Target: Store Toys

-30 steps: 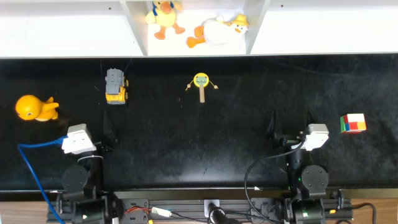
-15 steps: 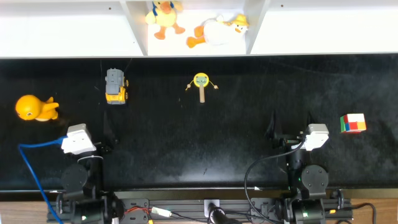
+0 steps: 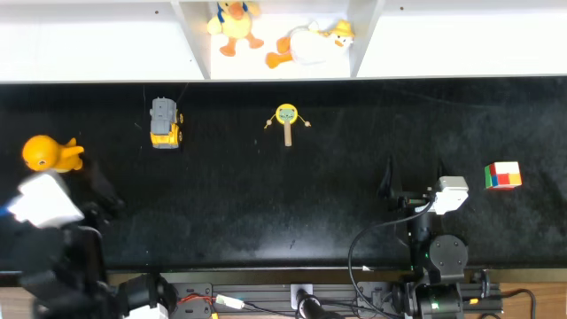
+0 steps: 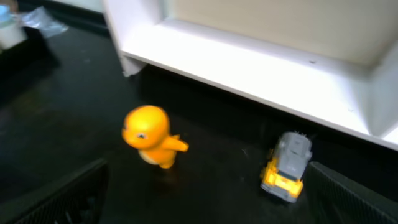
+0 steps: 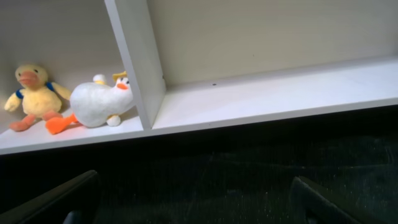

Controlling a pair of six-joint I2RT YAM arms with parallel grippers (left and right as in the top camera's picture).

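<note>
An orange round toy [image 3: 51,153] [image 4: 151,135] lies at the table's left edge. A yellow and grey toy truck [image 3: 165,122] [image 4: 287,165] stands to its right, near the shelf. Mid-table is a small yellow rattle drum [image 3: 286,121], and a coloured cube [image 3: 502,175] sits far right. My left gripper [image 3: 89,182] [image 4: 205,208] hangs open, raised over the table just in front of the orange toy and holding nothing. My right gripper [image 3: 414,177] [image 5: 196,211] stands open and empty at the front right, left of the cube.
A white shelf unit [image 3: 97,44] [image 4: 249,62] [image 5: 280,93] runs along the back. Its middle compartment holds a yellow plush duck [image 3: 235,22] [image 5: 30,93] and a white plush duck [image 3: 312,42] [image 5: 96,104]. A blue cable [image 3: 7,211] trails from the left wrist.
My left arm has swung left and risen, bringing its gripper from below the truck to beside the orange toy. The right arm and the toys have not moved.
</note>
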